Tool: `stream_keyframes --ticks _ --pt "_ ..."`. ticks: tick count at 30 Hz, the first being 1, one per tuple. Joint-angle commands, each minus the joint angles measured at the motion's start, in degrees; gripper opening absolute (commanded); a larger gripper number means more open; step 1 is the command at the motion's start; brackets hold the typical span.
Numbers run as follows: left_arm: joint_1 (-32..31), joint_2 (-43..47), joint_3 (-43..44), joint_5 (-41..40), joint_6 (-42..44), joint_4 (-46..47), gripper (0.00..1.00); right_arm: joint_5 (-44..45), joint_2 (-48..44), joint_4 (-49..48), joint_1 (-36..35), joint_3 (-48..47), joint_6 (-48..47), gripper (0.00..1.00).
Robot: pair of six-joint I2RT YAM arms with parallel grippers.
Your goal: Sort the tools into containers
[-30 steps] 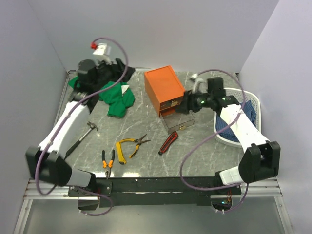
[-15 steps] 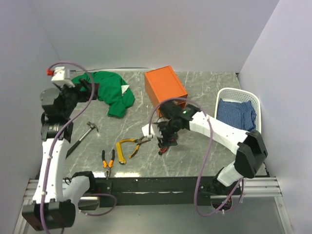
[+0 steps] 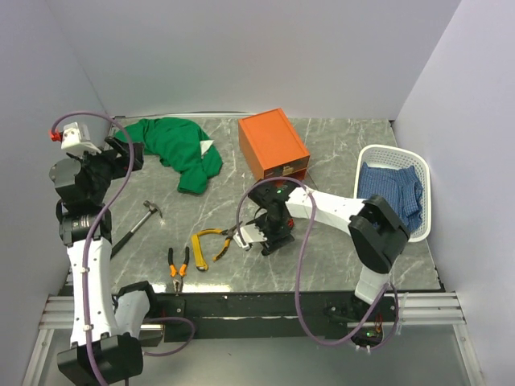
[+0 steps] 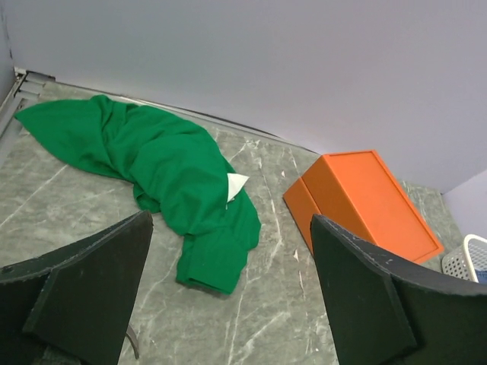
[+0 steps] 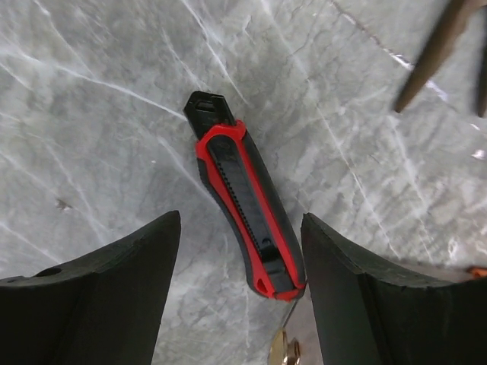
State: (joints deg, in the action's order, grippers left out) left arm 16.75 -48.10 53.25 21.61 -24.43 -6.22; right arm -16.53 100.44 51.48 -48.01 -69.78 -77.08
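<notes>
The desk (image 3: 338,153) carries the green cloth (image 3: 179,149) at the far left. My left gripper (image 4: 228,228) hangs high near it, its fingers wide apart and holding nothing. The orange box (image 3: 271,145) stands at the far middle, and its lower drawer stands open. The hammer (image 3: 137,221), the yellow pliers (image 3: 211,241) and the orange-black pliers (image 3: 178,268) lie at the near left. My right gripper (image 5: 240,228) is spread open just above the red-black utility knife (image 5: 247,201), which lies flat on the desk between the fingers.
</notes>
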Motion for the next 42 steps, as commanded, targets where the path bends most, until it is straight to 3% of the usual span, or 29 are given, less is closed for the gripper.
stream_keyframes --ticks 1,11,14,15,21,26,32,42 --pt "1.44 -0.77 0.09 2.21 -2.29 2.0 0.91 2.21 1.68 -2.35 0.2 0.87 -2.02 0.7" --pt "1.79 -2.35 0.97 3.09 -2.64 3.05 0.9 2.3 3.97 -5.69 0.11 4.38 -0.71 0.47" --pt "1.79 -2.53 0.71 3.44 -3.26 3.76 0.89 0.72 2.57 -4.56 0.11 4.22 -0.71 0.32" --pt "1.7 -2.7 0.88 3.62 -3.43 3.76 0.89 -2.68 1.87 -3.42 0.2 2.21 0.17 0.24" --pt "1.79 -3.49 1.94 4.23 -3.79 4.63 0.88 -17.2 -4.11 10.9 0.9 -13.59 5.08 0.05" --pt "1.79 -4.37 0.98 2.65 -4.58 7.88 0.88 -18.9 -7.79 18.13 1.69 -19.78 8.43 0.01" --pt "1.79 -7.1 0.89 5.37 -7.65 11.22 0.86 -7.3 -11.24 12.34 5.37 -18.91 13.17 0.0" --pt "1.79 -9.12 2.29 5.73 -7.92 11.58 0.86 4.67 -3.16 3.45 15.65 -19.16 9.06 0.0"
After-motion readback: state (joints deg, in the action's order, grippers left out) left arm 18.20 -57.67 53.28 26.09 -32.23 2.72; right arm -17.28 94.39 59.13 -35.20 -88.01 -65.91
